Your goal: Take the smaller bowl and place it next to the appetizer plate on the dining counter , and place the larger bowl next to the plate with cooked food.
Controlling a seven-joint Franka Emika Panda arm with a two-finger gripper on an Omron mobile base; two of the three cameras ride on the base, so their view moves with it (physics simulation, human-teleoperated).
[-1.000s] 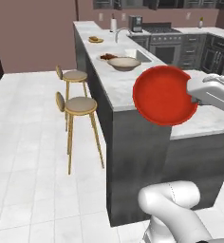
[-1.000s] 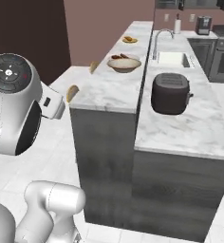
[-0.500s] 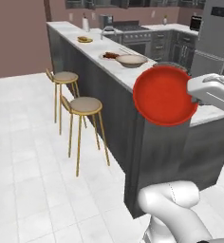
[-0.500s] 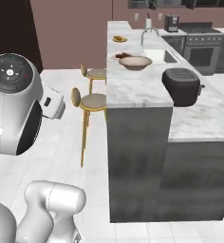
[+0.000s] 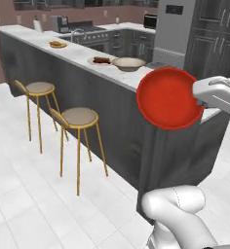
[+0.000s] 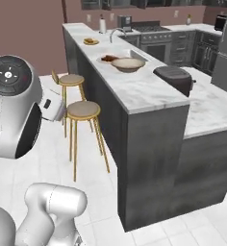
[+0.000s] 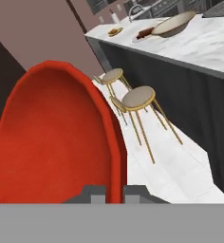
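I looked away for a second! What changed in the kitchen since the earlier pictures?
The base drove, so the whole view swung: the dining counter now stretches away leftward. The gripper stays shut on the red bowl. The cream bowl and both plates sit unchanged.

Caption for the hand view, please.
Gripper clamps glossy red round bowl by its rim, facing marble-topped dining counter and two stools.

Marble bench (image 6: 149, 91), cream bowl (image 6: 128, 64) beside meat plate (image 6: 107, 58), small plate (image 6: 91, 42) farther along
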